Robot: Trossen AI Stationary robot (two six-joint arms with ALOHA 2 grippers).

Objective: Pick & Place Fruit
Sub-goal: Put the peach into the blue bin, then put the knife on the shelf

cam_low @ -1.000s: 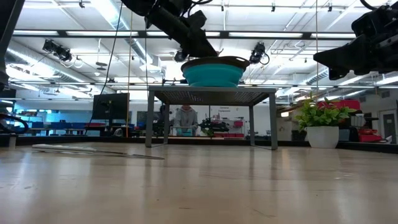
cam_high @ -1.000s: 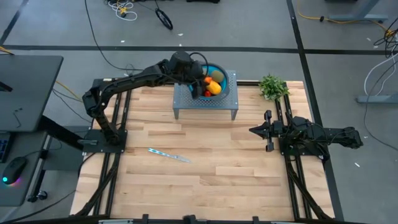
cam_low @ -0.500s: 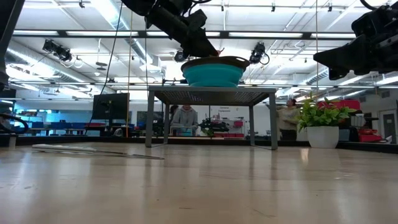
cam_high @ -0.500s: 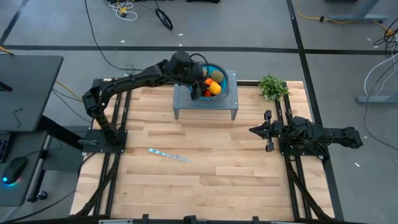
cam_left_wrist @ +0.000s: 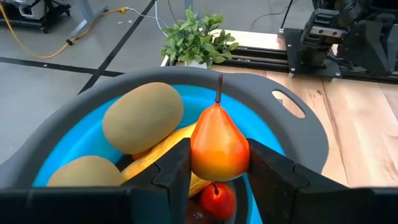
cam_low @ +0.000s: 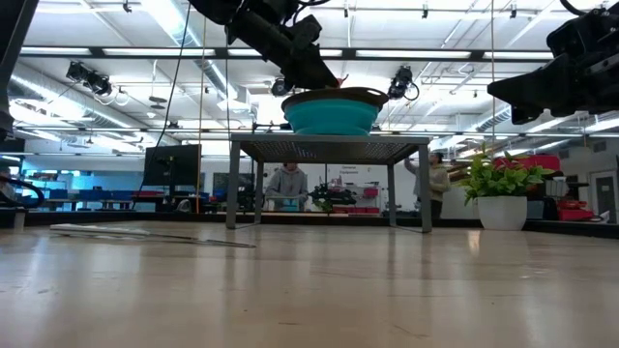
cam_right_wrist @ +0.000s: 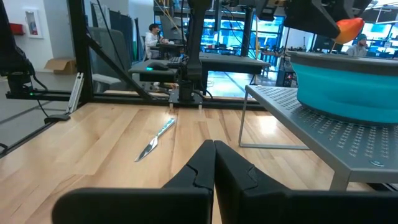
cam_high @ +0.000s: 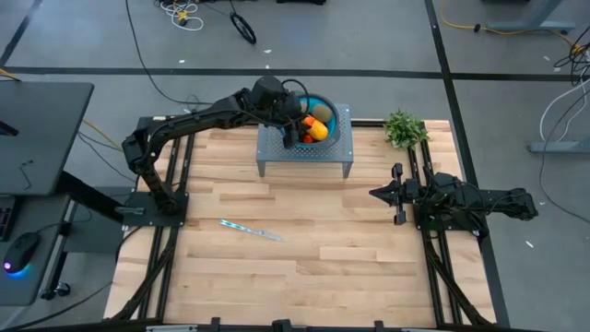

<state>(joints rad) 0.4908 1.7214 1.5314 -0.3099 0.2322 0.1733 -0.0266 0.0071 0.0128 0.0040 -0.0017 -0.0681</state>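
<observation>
A blue bowl with a grey rim (cam_left_wrist: 292, 106) stands on a small grey perforated stand (cam_high: 304, 152) at the table's far middle. In it lie two brown-green ovals (cam_left_wrist: 143, 117) (cam_left_wrist: 87, 172), a long yellow fruit (cam_left_wrist: 168, 146) and a small red fruit (cam_left_wrist: 217, 200). My left gripper (cam_left_wrist: 219, 163) reaches over the bowl from the left and holds an orange-yellow pear (cam_left_wrist: 219, 146). My right gripper (cam_high: 373, 194) waits shut at the table's right, level and pointing left. My left gripper pinches the pear's round body (cam_left_wrist: 198, 158) between its two fingers (cam_left_wrist: 174, 171), one on each side. The fingers slant down into the bowl from the table's left. The pear is tilted with its stem pointing forward and down, just above the red fruit; whether it touches that fruit I cannot tell.
A green leafy plant in a white pot (cam_high: 404, 127) stands at the far right corner. A slim silvery-blue knife-like stick (cam_high: 251, 230) lies on the wood left of centre. People move in the room beyond the table.
</observation>
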